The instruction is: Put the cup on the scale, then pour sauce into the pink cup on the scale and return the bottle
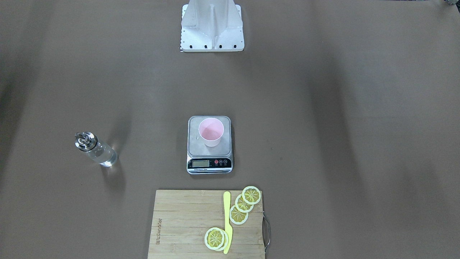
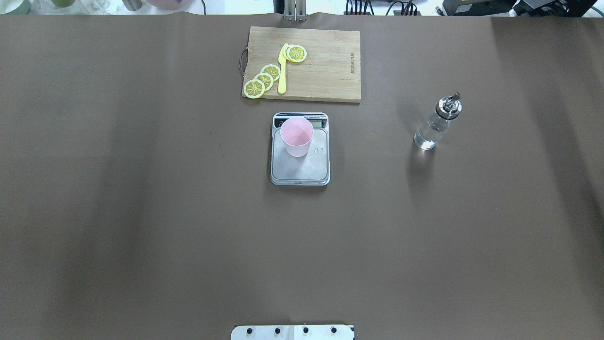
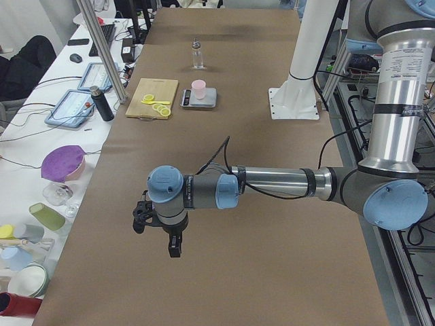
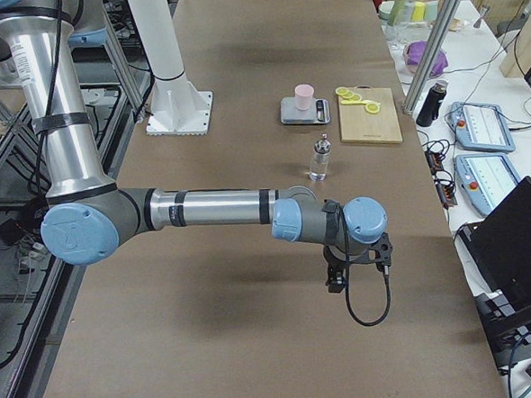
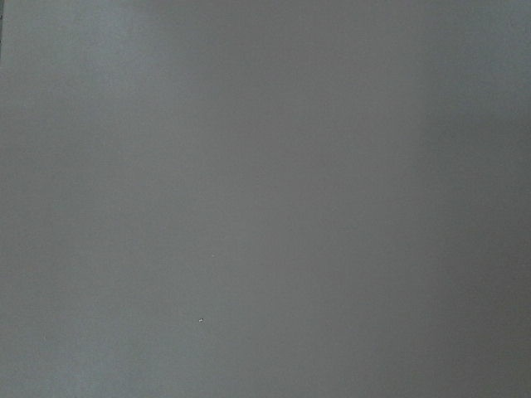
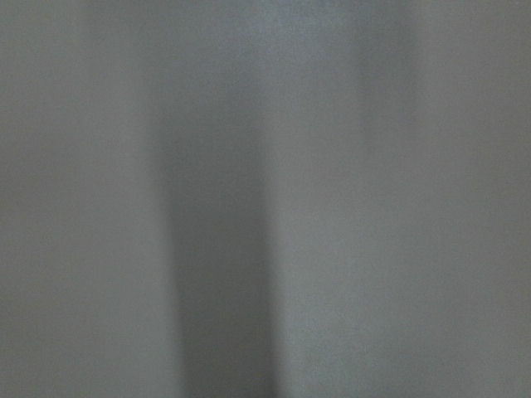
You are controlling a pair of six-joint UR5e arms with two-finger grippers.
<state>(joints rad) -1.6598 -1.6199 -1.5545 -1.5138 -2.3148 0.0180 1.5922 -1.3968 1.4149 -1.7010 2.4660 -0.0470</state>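
Observation:
The pale pink cup stands upright on the grey platform of the scale at the table's middle, also in the overhead view. The glass bottle with its metal pourer cap stands on the table on the robot's right, apart from the scale. Clear sauce fills its lower part. My left gripper hangs over bare table far from the scale. My right gripper hangs over the table short of the bottle. I cannot tell whether either is open. Both wrist views show only table.
A bamboo cutting board with lemon slices and a yellow knife lies just beyond the scale. The white robot base stands at the table's near edge. Operators' clutter lines the far side.

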